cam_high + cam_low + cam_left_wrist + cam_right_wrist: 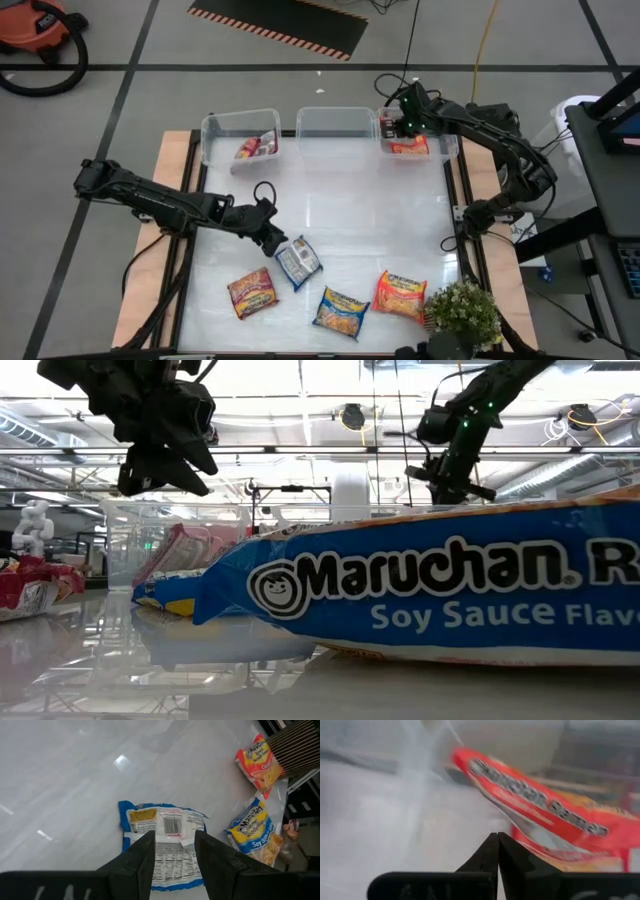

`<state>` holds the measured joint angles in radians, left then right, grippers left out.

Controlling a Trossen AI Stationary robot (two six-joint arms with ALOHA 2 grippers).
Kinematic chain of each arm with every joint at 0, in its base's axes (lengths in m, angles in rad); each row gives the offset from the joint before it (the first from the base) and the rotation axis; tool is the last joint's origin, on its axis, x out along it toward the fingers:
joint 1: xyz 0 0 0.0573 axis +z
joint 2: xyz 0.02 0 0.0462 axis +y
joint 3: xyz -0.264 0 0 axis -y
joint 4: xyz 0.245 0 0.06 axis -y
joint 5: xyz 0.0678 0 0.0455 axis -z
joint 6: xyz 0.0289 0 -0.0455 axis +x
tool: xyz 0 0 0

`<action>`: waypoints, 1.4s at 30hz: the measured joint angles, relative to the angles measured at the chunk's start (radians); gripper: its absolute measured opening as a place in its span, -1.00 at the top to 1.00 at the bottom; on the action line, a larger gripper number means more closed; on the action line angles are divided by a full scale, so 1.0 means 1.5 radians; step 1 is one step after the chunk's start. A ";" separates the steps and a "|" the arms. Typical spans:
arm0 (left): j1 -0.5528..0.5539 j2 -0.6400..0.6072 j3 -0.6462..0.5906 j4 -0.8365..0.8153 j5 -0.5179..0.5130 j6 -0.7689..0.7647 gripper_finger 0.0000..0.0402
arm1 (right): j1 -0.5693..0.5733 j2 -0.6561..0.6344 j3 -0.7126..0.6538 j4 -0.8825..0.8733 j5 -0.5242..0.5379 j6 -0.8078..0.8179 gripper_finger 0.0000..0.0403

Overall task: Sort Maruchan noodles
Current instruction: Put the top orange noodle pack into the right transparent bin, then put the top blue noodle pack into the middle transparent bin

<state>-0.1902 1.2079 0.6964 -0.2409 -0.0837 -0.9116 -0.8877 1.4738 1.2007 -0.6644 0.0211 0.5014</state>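
Over the table's near middle, the left gripper (275, 240) hangs with fingers (140, 862) apart above a face-down blue packet (297, 262), not gripping it. Nearby along the front edge lie a dark red packet (252, 292), a blue soy sauce packet (341, 312) and an orange packet (401, 294). At the far right bin (450, 148), the right gripper (404, 118) has fingers pressed together, holding nothing, just above an orange packet inside (408, 146); a dark red packet (256, 147) sits in the far left bin (215, 125), with the middle bin (335, 112) between.
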 joint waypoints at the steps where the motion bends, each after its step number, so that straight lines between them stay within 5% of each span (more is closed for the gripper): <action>1: 0.000 0.000 0.000 0.000 0.000 0.001 0.29 | 0.001 -0.009 0.000 0.016 0.001 0.014 1.00; 9: 0.000 0.000 0.000 0.007 0.005 -0.002 0.29 | 0.004 -0.011 0.001 0.104 0.128 0.077 1.00; 24: -0.042 0.000 0.000 0.007 0.066 -0.030 0.29 | 0.013 0.083 0.001 0.101 0.135 0.076 0.98; 34: -0.071 0.000 0.000 0.000 0.043 0.013 0.29 | 0.079 0.024 -0.001 -0.080 0.123 0.077 0.98; 42: -0.071 0.000 0.000 -0.006 0.021 0.019 0.29 | 0.130 -0.111 -0.001 -0.122 0.125 0.103 0.98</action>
<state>-0.2962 1.2079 0.6964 -0.2502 -0.0517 -0.8833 -0.6930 1.3072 1.1995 -0.8472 0.2086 0.6558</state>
